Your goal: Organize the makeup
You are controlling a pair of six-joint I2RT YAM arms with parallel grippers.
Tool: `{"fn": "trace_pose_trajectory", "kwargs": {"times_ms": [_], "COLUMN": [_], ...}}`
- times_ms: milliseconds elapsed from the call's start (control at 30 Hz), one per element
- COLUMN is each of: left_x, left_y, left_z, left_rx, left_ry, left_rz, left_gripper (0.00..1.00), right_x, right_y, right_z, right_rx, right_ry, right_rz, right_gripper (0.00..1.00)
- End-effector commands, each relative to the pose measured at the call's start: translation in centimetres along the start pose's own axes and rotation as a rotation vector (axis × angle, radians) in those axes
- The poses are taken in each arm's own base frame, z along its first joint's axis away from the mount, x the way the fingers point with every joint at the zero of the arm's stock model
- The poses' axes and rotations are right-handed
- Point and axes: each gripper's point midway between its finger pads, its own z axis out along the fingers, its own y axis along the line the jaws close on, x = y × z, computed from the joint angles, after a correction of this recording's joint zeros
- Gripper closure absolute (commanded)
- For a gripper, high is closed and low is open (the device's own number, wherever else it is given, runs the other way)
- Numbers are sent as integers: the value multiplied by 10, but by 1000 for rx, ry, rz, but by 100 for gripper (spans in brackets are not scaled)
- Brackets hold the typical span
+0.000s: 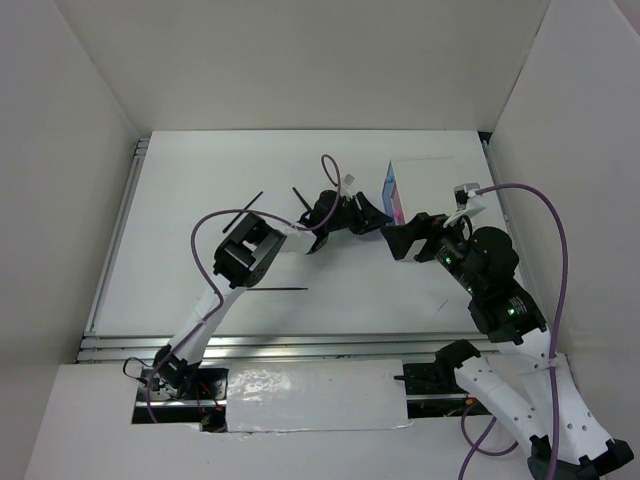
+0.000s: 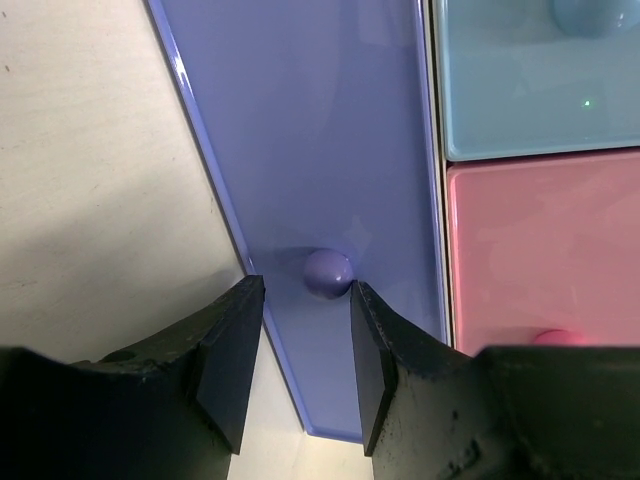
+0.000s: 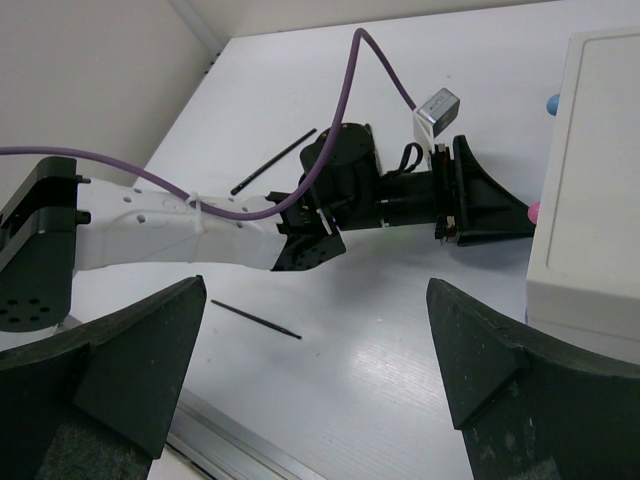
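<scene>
My left gripper (image 2: 307, 292) is open at the white drawer box (image 1: 432, 180). Its jaws stand either side of the round purple knob (image 2: 328, 272) on the purple drawer front (image 2: 310, 130), with the knob just beyond the tips and not clamped. In the top view the left gripper (image 1: 371, 215) is at the box's left face. My right gripper (image 3: 316, 300) is wide open and empty above the table, close to the box (image 3: 590, 200); in the top view it (image 1: 401, 243) is just in front of it. Thin black pencils (image 1: 245, 212) (image 1: 298, 198) (image 1: 272, 290) lie on the table. Compacts and red-and-black sticks are out of view.
A blue drawer (image 2: 540, 80) and a pink drawer (image 2: 545, 250) sit beside the purple one. White walls enclose the table on the left, back and right. A metal rail (image 1: 250, 345) runs along the near edge. The left arm (image 3: 180, 235) crosses in front of my right gripper.
</scene>
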Motion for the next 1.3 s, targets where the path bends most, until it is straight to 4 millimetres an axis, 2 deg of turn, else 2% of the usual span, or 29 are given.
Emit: {"fn": "trace_pose_trajectory", "kwargs": {"times_ms": [0, 633, 867, 1000, 1200, 1267], "left_x": [-7, -12, -15, -18, -14, -13], "left_y": [-25, -38, -42, -46, -40, -41], "left_z": [7, 6, 10, 11, 10, 10], "left_rx": [86, 129, 150, 152, 152, 156], "left_ry": [-28, -41, -47, -47, -39, -39], "left_rz": [44, 42, 43, 51, 38, 39], "left_gripper": [48, 49, 58, 60, 60, 67], "right_x": [-9, -9, -8, -8, -7, -8], "right_y": [7, 7, 7, 8, 7, 8], "right_z": [1, 2, 3, 3, 4, 4], "right_rx": [-30, -33, -35, -36, -34, -35], "right_ry": [-38, -34, -30, -30, -28, -27], "right_rz": [-9, -9, -9, -9, -9, -7], "right_gripper": [1, 1, 1, 1, 1, 1]}}
